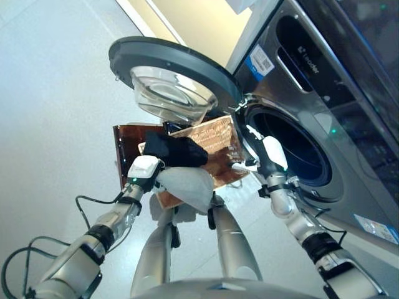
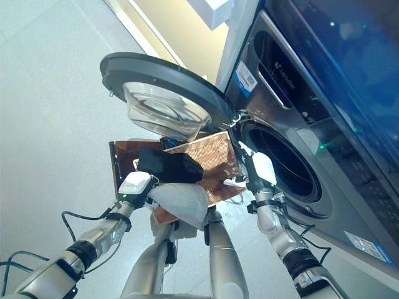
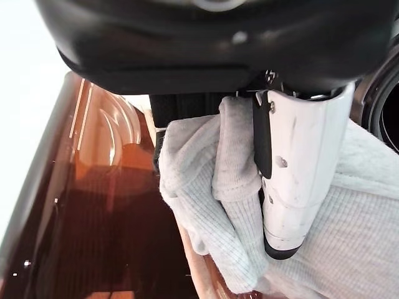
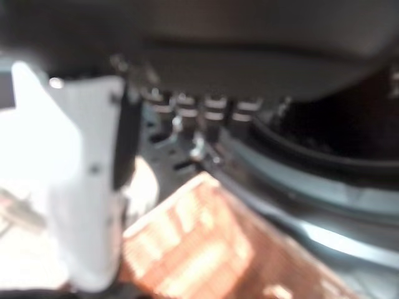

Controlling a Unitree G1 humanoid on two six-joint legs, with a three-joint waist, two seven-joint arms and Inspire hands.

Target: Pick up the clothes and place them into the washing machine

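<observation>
Clothing in the form of a pale grey ribbed-knit garment (image 3: 206, 205) is grasped by the left hand (image 1: 144, 169), with the white-covered thumb (image 3: 293, 180) pressed against a gathered fold, as shown in the left wrist view. The garment is held over the near edge of a translucent brown plastic basket (image 1: 215, 146), which stands on a table top just beside the washing machine. A second, black garment (image 1: 177, 149) is seen lying in the basket, just beyond the left hand.

The right hand (image 1: 269, 157) is held at the rim of the dark drum opening (image 1: 293, 146) of the grey front-loading washing machine (image 1: 349, 81). Nothing is seen in it, and its fingers are spread open. The round glass-centred door (image 1: 171, 75) is swung fully open above the basket.

The knit is judged to be light, soft and limp. It will sag and trail from any single hold, so a bunched central fold should be taken, as is done now. Loose ends are likely to catch on the basket edge or the door seal during transfer to the drum.
</observation>
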